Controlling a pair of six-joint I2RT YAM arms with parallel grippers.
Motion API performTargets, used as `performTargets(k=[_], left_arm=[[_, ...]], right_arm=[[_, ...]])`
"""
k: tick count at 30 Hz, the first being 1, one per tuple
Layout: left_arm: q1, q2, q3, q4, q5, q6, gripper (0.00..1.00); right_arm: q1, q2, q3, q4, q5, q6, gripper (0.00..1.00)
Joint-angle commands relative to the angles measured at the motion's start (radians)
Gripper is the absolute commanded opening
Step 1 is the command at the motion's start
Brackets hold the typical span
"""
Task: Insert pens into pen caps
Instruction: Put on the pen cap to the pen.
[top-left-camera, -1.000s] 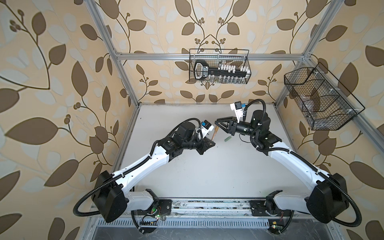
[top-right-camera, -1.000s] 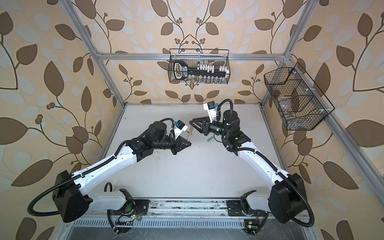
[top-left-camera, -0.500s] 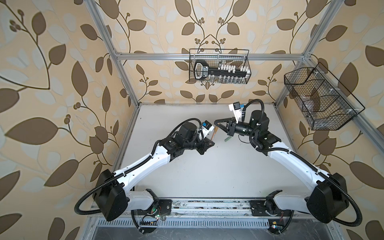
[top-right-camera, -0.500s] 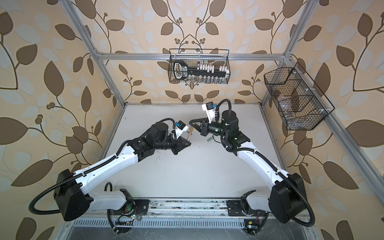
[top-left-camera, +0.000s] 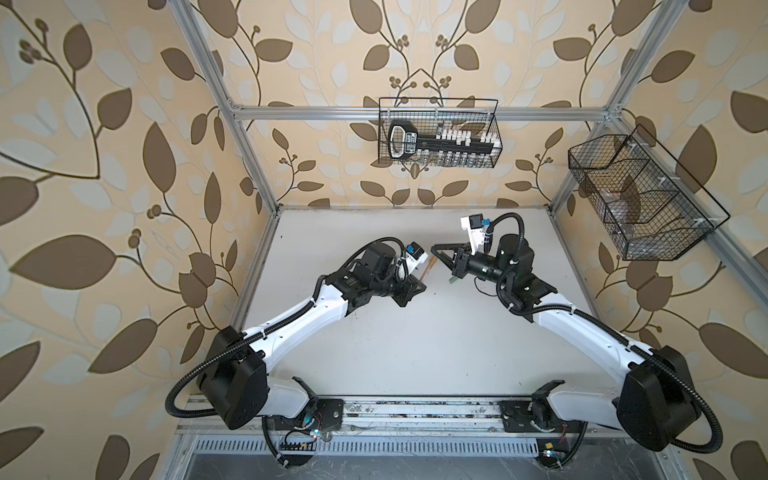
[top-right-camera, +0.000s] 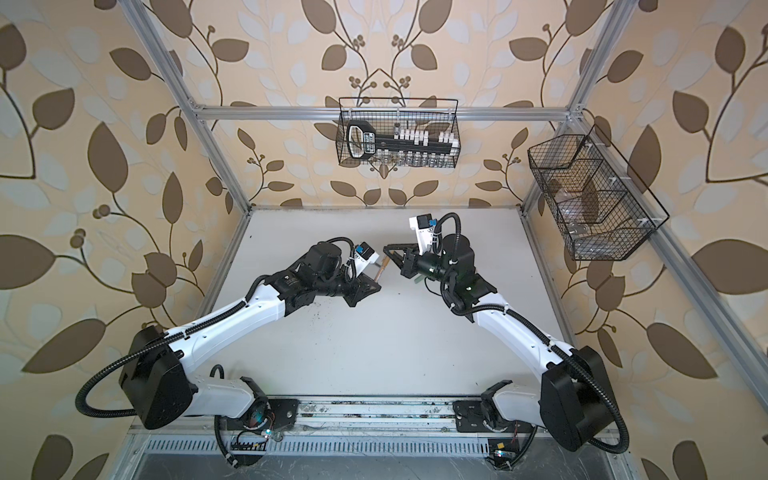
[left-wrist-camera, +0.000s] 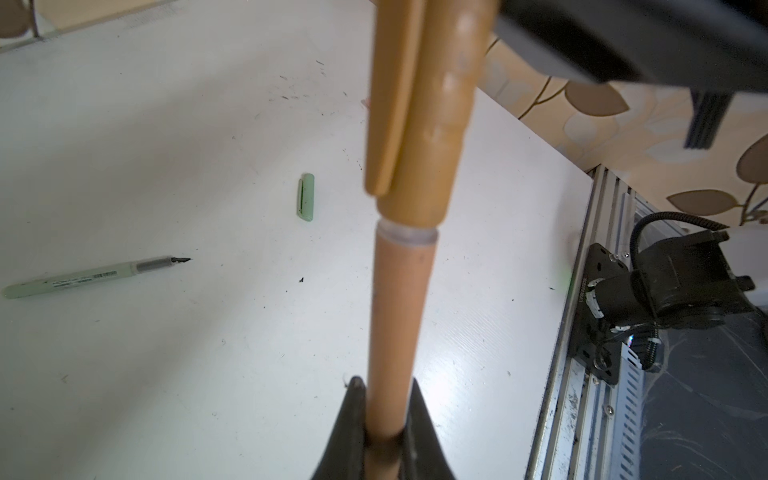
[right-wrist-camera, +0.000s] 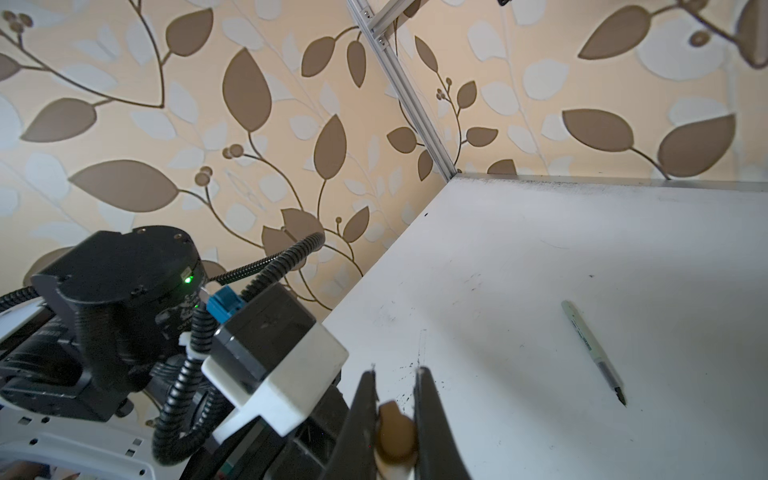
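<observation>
My left gripper is shut on the barrel of a brown pen, holding it above the table. A brown pen cap sits over the pen's front end, and a thin clear ring shows between cap and barrel. My right gripper is shut on that cap. In both top views the two grippers meet at the brown pen over the middle of the table. A pale green pen lies uncapped on the table, with its green cap lying apart from it.
The white table carries small dark specks. A wire basket with tools hangs on the back wall and another wire basket hangs on the right wall. A metal rail runs along the table's front edge.
The right gripper's jaws have closed on the brown cap. Both arms have stayed almost where they were.
</observation>
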Motion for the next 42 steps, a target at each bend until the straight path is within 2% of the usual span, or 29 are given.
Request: performTargets(k=[1,10,20,26,35,42], left_arm=[[0.072,-0.037,0.129,0.347,-0.03,-0.099,0.0],[0.073,-0.029,0.162,0.352,-0.008,-0.059,0.0],[0.075,-0.034,0.214,0.32,-0.034,0.012,0.0],[0.077,-0.047,0.236,0.346,-0.019,0.028,0.0],[0.094,-0.038,0.259,0.357,-0.04,0.022,0.0],[0.101,-0.035,0.21,0.415,-0.014,-0.047,0.0]], right_arm=[[0.042,0.053,-0.105,-0.211,-0.031,-0.04,0.0],[0.063,0.106,-0.154,-0.209,-0.058,0.0,0.0],[0.081,0.12,-0.165,-0.318,-0.08,-0.008,0.0],[0.13,0.158,-0.169,-0.34,-0.111,0.003,0.0],[0.156,0.142,-0.172,-0.428,-0.044,-0.012,0.0],[0.091,0.072,-0.225,-0.268,-0.033,0.093,0.0]])
